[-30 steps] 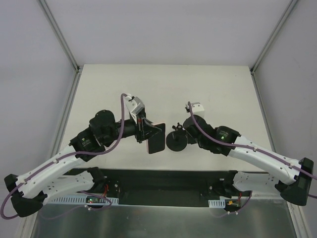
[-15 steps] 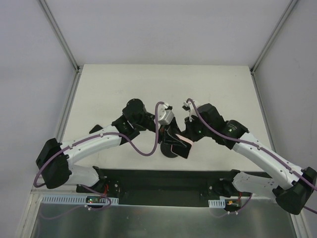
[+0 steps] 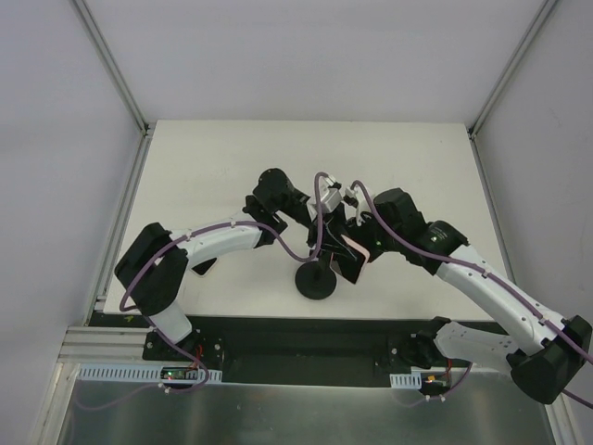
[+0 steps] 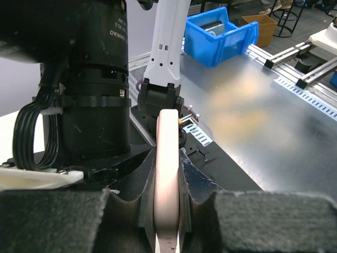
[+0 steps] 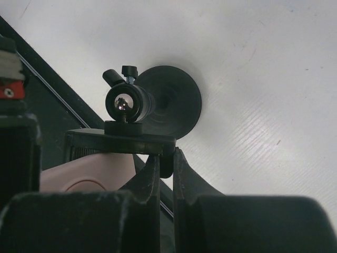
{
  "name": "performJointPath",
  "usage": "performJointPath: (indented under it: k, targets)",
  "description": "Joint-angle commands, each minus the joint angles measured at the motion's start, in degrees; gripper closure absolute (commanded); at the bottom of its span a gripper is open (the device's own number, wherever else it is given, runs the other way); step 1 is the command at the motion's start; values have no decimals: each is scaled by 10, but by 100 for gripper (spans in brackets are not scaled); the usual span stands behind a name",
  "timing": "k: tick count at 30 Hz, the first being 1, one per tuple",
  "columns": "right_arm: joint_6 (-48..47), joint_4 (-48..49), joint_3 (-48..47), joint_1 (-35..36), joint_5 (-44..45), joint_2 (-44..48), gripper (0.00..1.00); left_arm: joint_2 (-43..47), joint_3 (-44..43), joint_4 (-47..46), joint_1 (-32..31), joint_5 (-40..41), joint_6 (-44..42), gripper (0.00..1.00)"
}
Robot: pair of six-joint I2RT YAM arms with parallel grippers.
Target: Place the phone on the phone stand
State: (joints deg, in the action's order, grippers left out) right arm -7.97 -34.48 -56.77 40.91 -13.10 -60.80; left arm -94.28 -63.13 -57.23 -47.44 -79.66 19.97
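The phone has a pink case and a dark screen. My left gripper is shut on it and holds it on edge above the black phone stand. In the left wrist view the phone's pink edge sits upright between my left gripper's two fingers. My right gripper is right beside the phone. In the right wrist view it is shut on a tab of the stand's flat holder plate, above the stand's round base. The pink case shows just under the plate.
The stand's base rests on the white table close to its near edge, next to the black strip. A metal frame post rises at each far corner. A blue bin lies beyond the table.
My left arm has swung right and stretched out, carrying the phone from left of the stand to over its holder. My right gripper has stayed on the stand and shifted slightly.
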Motion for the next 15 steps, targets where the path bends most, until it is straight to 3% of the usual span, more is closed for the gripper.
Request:
performJointPath:
  k: [1, 8, 9, 10, 12, 15]
  targets:
    - [-6, 57, -23, -6, -34, 27, 100, 4, -13, -99, 20, -34, 21, 100]
    - [-4, 51, -19, -14, 7, 46, 100, 49, 73, -78, 74, 19, 16, 100]
    - [-4, 53, -18, -15, 10, 50, 100, 62, 85, -48, 78, 35, -5, 100]
    - [-1, 54, -18, -16, 12, 51, 99, 92, 99, 54, 78, 55, -38, 100]
    - [-1, 56, -20, -15, 12, 50, 100, 118, 104, 162, 67, 98, -133, 100]
    - [-2, 57, -26, -17, 8, 41, 99, 139, 119, 200, 62, 96, -129, 100]
